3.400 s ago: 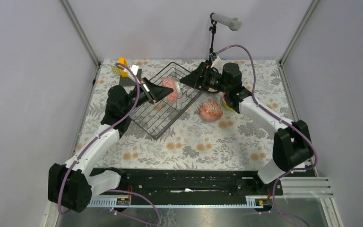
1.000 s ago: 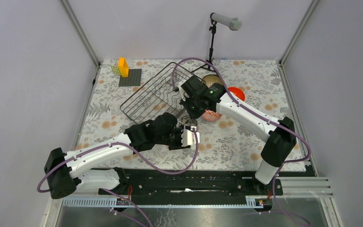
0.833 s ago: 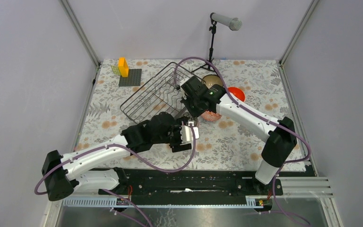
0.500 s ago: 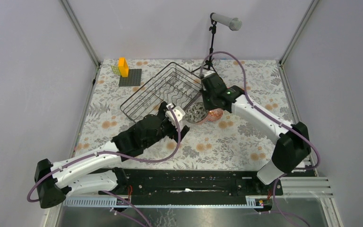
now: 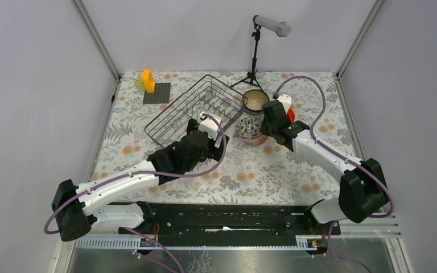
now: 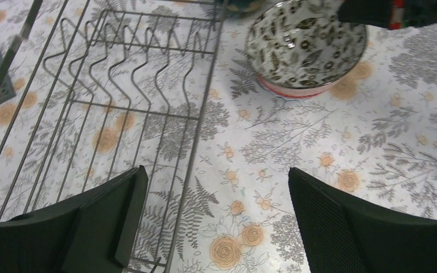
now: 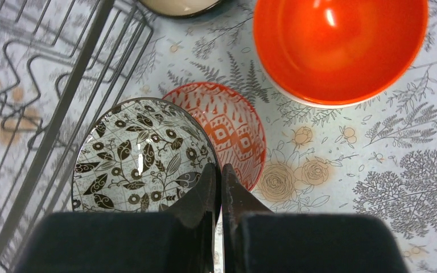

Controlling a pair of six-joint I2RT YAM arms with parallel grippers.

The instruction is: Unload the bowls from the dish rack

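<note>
The dish rack stands at the back middle, and only wire tines show inside it. Right of it, my right gripper is shut on the rim of a black-and-white leaf-patterned bowl. That bowl is held tilted above a red patterned bowl. An orange bowl and a teal bowl with a beige inside stand close by. My left gripper hangs open over the rack's near right edge, holding nothing.
A yellow-orange block and a flat dark plate lie at the back left. A microphone stand rises behind the bowls. The flowered tablecloth lies bare in front of the rack.
My left gripper opened and moved from over the rack down to its near corner. My right gripper carried the leaf-patterned bowl rightward over the red patterned bowl.
</note>
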